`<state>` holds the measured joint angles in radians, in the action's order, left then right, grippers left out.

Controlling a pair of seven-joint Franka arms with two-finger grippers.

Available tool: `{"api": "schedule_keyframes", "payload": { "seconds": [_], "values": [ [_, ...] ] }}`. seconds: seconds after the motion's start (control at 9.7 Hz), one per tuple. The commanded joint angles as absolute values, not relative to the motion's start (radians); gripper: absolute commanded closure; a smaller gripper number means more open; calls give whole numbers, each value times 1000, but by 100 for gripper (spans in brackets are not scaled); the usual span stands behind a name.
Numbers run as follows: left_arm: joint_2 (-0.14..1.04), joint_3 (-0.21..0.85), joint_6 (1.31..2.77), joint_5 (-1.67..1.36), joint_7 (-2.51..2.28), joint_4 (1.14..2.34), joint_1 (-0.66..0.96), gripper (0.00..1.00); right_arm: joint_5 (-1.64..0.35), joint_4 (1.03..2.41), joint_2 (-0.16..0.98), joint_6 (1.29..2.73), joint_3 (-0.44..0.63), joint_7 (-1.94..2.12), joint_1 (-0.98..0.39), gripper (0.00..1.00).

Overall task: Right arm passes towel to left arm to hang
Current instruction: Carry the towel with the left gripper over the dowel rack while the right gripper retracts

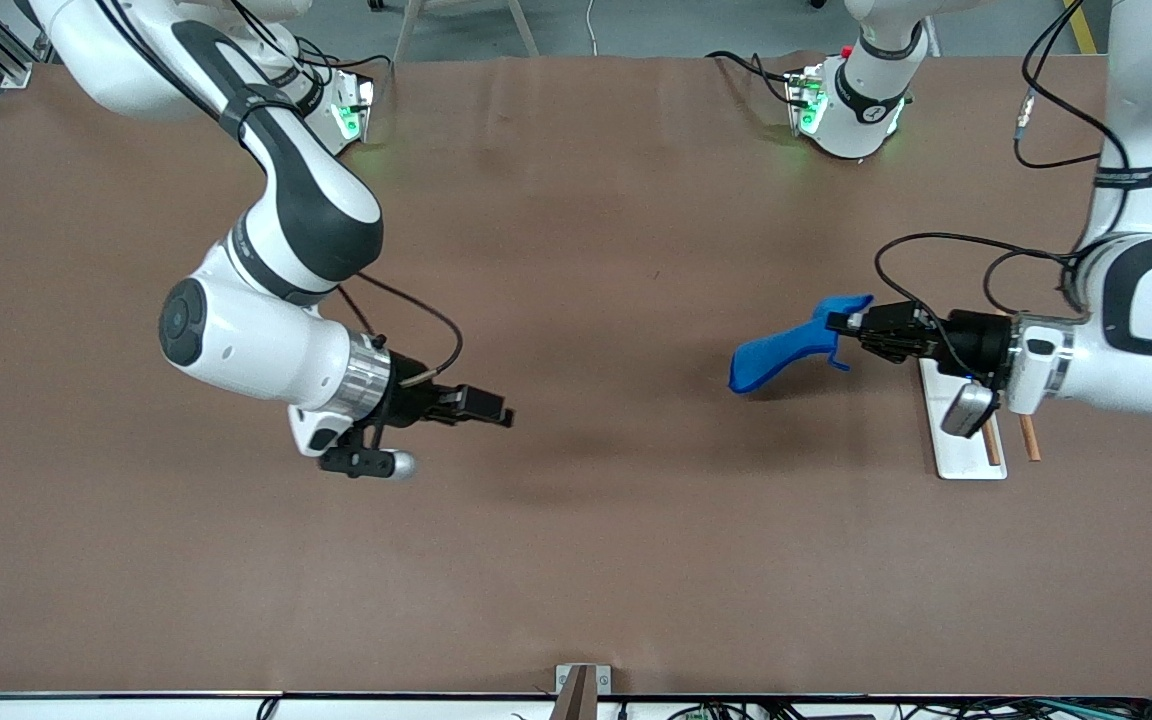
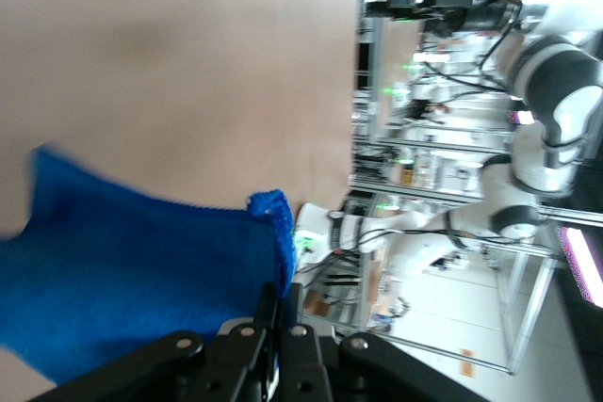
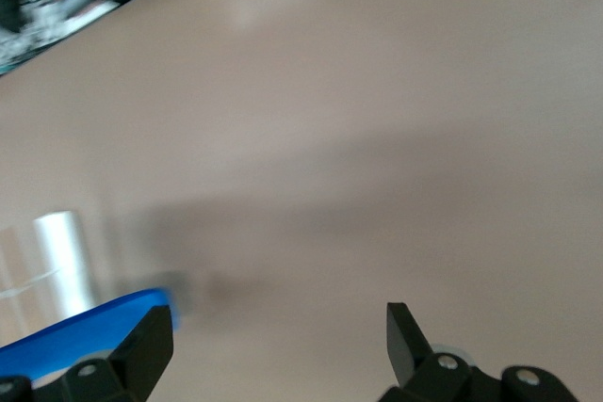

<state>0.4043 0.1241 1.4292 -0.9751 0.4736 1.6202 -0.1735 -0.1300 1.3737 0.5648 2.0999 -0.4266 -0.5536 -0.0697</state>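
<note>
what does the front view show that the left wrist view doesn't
Only the front view shows the whole brown table, the white rack base under the left arm, and the right hand over bare table toward the right arm's end, fingers apart and holding nothing. Only the left wrist view shows the left hand's fingers shut on the towel's hemmed edge close up, plus lab shelving past the table. Both show the blue towel hanging from the left hand and the right arm.
</note>
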Motion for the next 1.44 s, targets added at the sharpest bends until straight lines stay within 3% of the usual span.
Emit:
{"api": "schedule_keyframes", "payload": {
  "seconds": [0.0, 0.31, 0.62, 0.93, 1.34],
  "values": [
    [391, 121, 1439, -783, 387, 1533, -170, 100, 33, 1419, 481, 2004, -323, -586, -51, 0],
    [318, 117, 1440, -516, 353, 1511, -184, 100, 78, 1422, 398, 1971, -151, -392, -26, 0],
    [293, 115, 1447, -381, 336, 1511, -221, 100, 78, 1420, 272, 1806, -19, -235, -26, 0],
    [293, 112, 1456, -342, 291, 1500, -225, 100, 64, 1419, 151, 1602, 32, -201, -23, 0],
    [291, 110, 1457, -215, 141, 1460, -232, 100, 58, 1439, 39, 1447, 46, -161, 30, 0]
  ]
}}
